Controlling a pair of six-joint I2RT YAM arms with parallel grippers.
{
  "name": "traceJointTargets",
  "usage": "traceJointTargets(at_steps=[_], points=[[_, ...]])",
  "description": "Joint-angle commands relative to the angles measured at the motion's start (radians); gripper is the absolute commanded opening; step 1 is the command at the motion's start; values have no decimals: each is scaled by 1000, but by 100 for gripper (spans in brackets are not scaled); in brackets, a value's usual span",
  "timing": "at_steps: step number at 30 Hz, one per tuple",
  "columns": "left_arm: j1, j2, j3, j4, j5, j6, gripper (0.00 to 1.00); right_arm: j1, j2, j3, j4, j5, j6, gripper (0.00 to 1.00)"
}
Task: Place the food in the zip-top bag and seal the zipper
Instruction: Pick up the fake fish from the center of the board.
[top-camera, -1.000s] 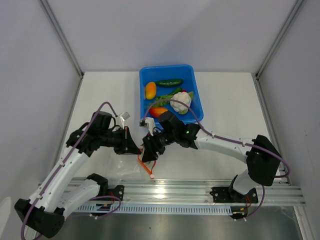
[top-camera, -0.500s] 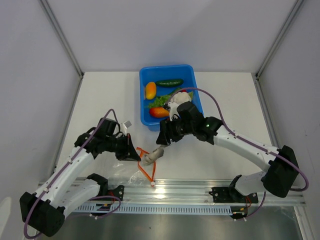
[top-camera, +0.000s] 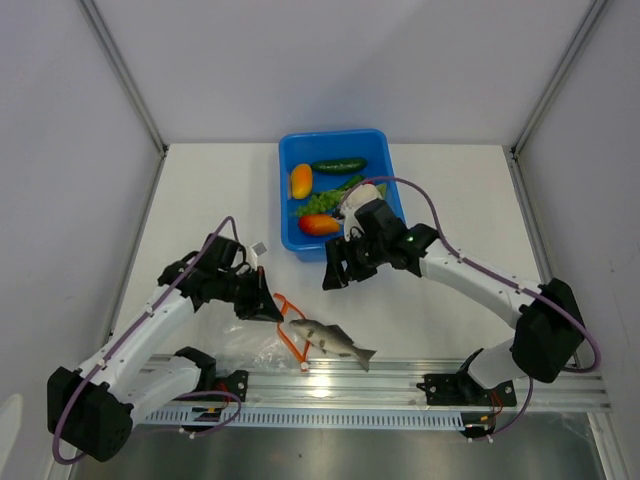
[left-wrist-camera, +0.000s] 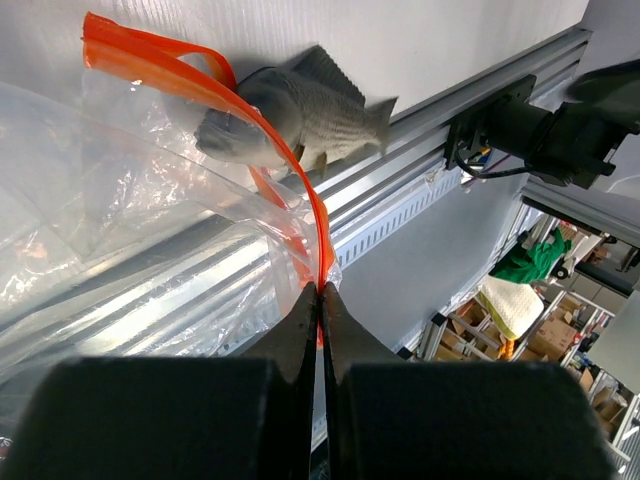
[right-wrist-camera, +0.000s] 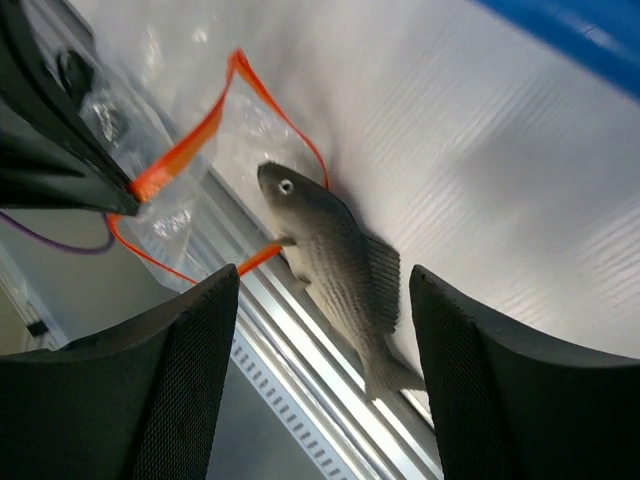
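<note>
The grey fish (top-camera: 331, 340) lies on the table by the front rail. Its head is at the mouth of the clear zip-top bag (top-camera: 255, 345) and its body and tail lie outside. My left gripper (top-camera: 270, 306) is shut on the red-orange zipper (top-camera: 290, 325) and holds the mouth up. In the left wrist view the strip (left-wrist-camera: 262, 140) runs from my gripper (left-wrist-camera: 320, 290) across the fish (left-wrist-camera: 300, 108). My right gripper (top-camera: 335, 276) is open and empty, above and behind the fish (right-wrist-camera: 335, 255). The zipper (right-wrist-camera: 190, 150) loops around the fish's head.
The blue tub (top-camera: 390, 170) at the back centre holds an orange-yellow pepper (top-camera: 301, 180), a dark green cucumber (top-camera: 338, 165), a red-orange fruit (top-camera: 318, 224), green chilies (top-camera: 325, 201) and the white cauliflower (top-camera: 366, 193), partly behind my right arm. The aluminium rail (top-camera: 400, 375) runs along the front edge.
My right gripper has let go of the fish and pulled back toward the tub. The fish now lies flat by the bag's mouth. My left gripper stays on the zipper.
</note>
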Motion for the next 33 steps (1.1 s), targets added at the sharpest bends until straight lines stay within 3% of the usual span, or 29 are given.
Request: traceJointTargets(at_steps=[1,7,13,20,30,33], points=[[-5,16,1,30,-8,16,0,58,56,3,-65,-82,-64,70],[-5,65,17,35,-23,27,1,89,99,-72,-60,-138,-68,70],[-5,85,3,43,-23,27,1,130,125,-129,-26,-79,-77,71],[-5,82,-5,35,-26,30,1,179,168,-247,167,17,5,71],[-5,59,-12,29,-31,22,1,258,314,-227,265,108,16,71],[-5,56,-16,24,-33,22,0,273,349,-224,283,134,27,65]])
